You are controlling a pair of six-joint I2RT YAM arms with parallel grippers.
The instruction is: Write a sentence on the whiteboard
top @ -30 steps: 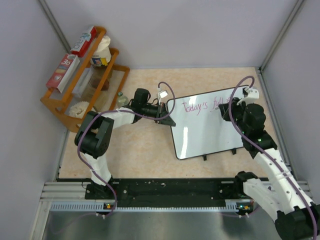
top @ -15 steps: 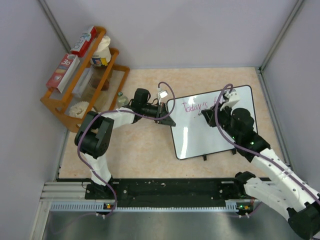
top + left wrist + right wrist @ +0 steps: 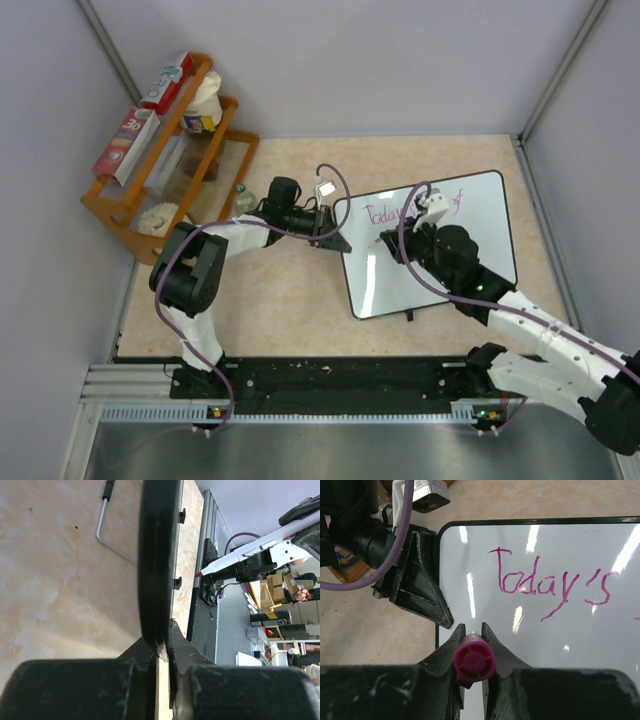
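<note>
Noting whiteboard (image 3: 385,288) lying flat on table (image 3: 285,295), at 3 o'clock from table centre, with its long edges skewed slightly anticlockwise. Clamping board's 9 o'clock edge with left gripper (image 3: 335,238); seeing, in left wrist view, both fingers pressed shut on the thin black frame. Holding a pink marker (image 3: 474,661) in right gripper (image 3: 395,242), jaws closed on its barrel, magenta end cap facing the right wrist camera. Hovering over the board's left half, below the first written line; cannot tell whether the tip is touching the surface. Reading the sentence (image 3: 547,582) in pink cursive along the board's 12 o'clock edge: "Today's" clear in right wrist view, later words mostly hidden behind the right arm in top view, with a few strokes showing at 2 o'clock of the arm. Seeing no second line in the open part of the board. Noting a wooden rack (image 3: 120,205) with boxes and jars at 10 o'clock on the table, well apart from the board.
</note>
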